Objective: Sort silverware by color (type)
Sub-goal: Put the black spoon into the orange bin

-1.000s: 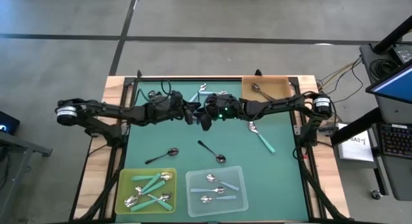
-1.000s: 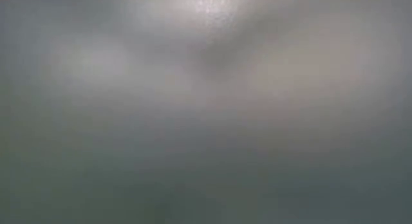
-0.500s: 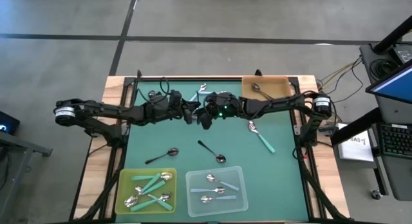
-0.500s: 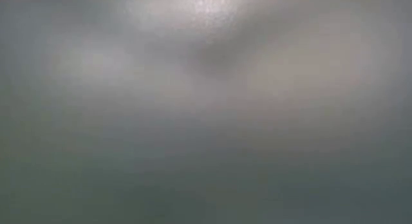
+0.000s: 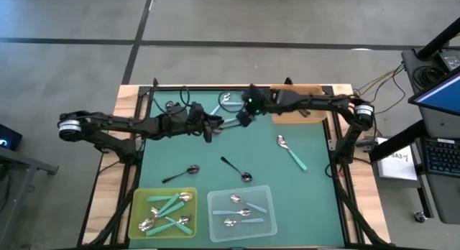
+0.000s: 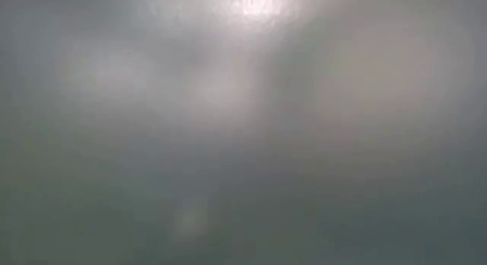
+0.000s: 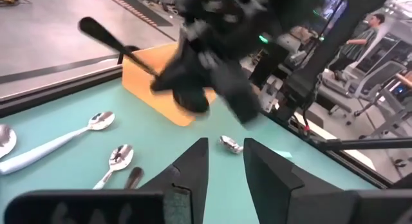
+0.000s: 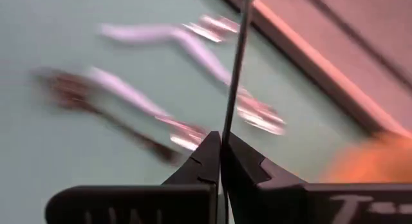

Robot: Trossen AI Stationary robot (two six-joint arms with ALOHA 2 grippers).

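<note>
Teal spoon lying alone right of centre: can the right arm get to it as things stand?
Probably not yet. The teal spoon lies clear on the mat, but the right tool is shut on a black-handled spoon, which needs dropping first.

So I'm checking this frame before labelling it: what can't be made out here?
- Low view: wholly fogged, nothing readable.
- Right wrist view: the spoons on the mat are motion-smeared; handle colours unclear.
- High view: right arm covers part of the orange tray.
- Left wrist view: right gripper blurred.
</note>
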